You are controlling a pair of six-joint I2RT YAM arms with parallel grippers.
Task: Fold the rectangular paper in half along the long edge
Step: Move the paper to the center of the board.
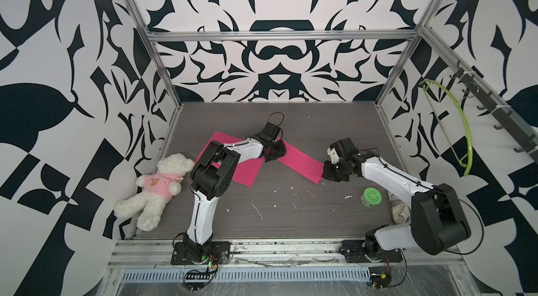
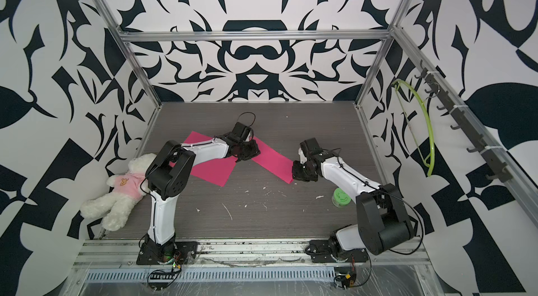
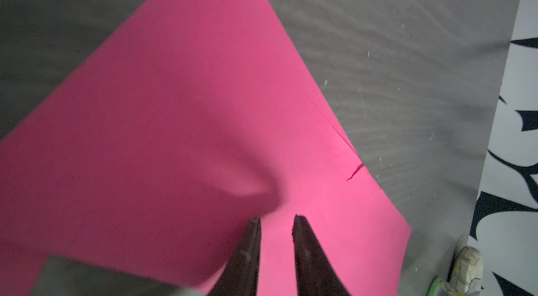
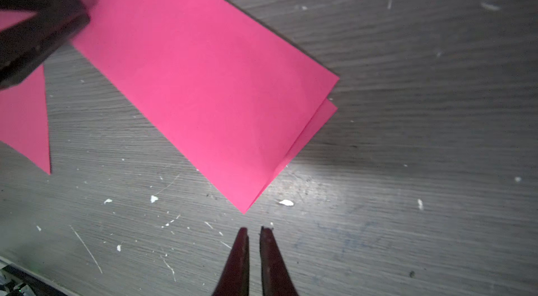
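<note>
Our right claw (image 4: 254, 229) hovers with its jaws only a sliver apart and nothing between them. Its tips are just short of the nearest corner of the pink paper (image 4: 203, 76), which lies doubled on the table (image 4: 407, 192) with its two layers slightly out of line at that end. Our left claw (image 3: 278, 220) is narrowly parted too, tips down over the paper's surface, with pink showing in the gap.

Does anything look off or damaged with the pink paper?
Yes. The pink paper is folded unevenly: its lower layer peeks out at the end. Its edge also has a small tear.
</note>
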